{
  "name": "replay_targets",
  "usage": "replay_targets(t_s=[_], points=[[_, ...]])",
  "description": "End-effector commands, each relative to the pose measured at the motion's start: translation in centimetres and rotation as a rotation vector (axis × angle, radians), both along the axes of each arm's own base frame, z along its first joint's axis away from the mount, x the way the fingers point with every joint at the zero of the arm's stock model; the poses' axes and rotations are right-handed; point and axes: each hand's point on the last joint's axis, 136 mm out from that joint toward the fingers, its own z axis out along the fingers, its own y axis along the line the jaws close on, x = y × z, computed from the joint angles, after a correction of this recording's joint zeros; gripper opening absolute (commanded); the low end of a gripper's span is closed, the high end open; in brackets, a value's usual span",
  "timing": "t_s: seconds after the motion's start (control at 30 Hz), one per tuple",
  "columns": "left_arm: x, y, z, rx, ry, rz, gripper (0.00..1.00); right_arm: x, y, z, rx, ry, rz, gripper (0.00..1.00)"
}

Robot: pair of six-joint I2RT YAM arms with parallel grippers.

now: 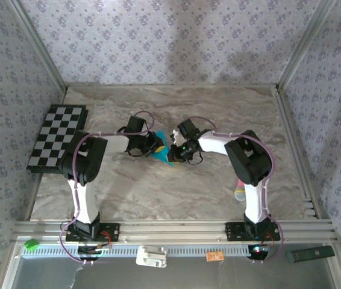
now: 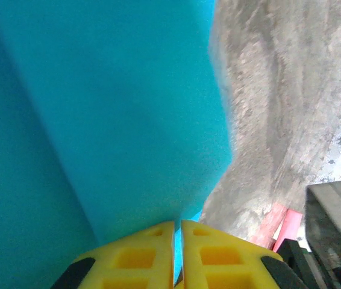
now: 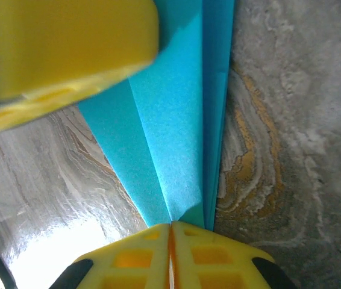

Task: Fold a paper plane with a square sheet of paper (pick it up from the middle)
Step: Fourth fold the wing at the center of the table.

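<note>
Paper (image 1: pixel 160 154) at table (image 1: pixel 176 198) centre, checkered board (image 1: pixel 58 137) at left edge

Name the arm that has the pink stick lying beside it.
The right arm: the pink stick lies just beside its upright link, while the left arm has the checkered board at its side instead.

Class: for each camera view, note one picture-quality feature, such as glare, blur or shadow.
Top external: even light, soft grey shadows on the back wall. Left wrist: the teal paper sits near the lens, its right edge smeared soft. Right wrist: the left gripper's yellow finger at top left is out of focus; white glare washes out the table at bottom left.
</note>
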Motion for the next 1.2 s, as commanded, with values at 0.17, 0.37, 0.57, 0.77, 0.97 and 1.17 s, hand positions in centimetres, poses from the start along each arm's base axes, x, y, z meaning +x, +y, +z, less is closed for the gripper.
replay_targets(t_s=[0.17, 0.37, 0.57, 0.77, 0.97, 1.17], points=[[1.6, 1.2, 3.2, -0.021, -0.109, -0.023, 0.11, -1.9, -4.1, -4.7, -0.258, 0.108, -0.028, 0.10], [0.5, 1.0, 2.7, -0.051, -0.114, -0.035, 0.11, -1.8, -4.0, -4.6, -0.264, 0.113, -0.039, 0.10], [0.2, -0.4, 2.5, -0.073, -0.116, -0.076, 0.11, -1.8, -4.0, -4.8, -0.269, 0.120, -0.039, 0.10], [0.3, -0.8, 1.1, -0.049, -0.090, -0.075, 0.10, -1.8, -4.0, -4.8, -0.274, 0.124, -0.041, 0.10], [0.4, -0.6, -0.2, -0.025, -0.064, -0.063, 0.10, -2.0, -4.2, -5.0, -0.280, 0.131, -0.043, 0.10], [0.5, -0.4, -1.0, -0.010, -0.048, -0.058, 0.10, -2.2, -4.3, -5.1, -0.280, 0.139, -0.042, 0.10]])
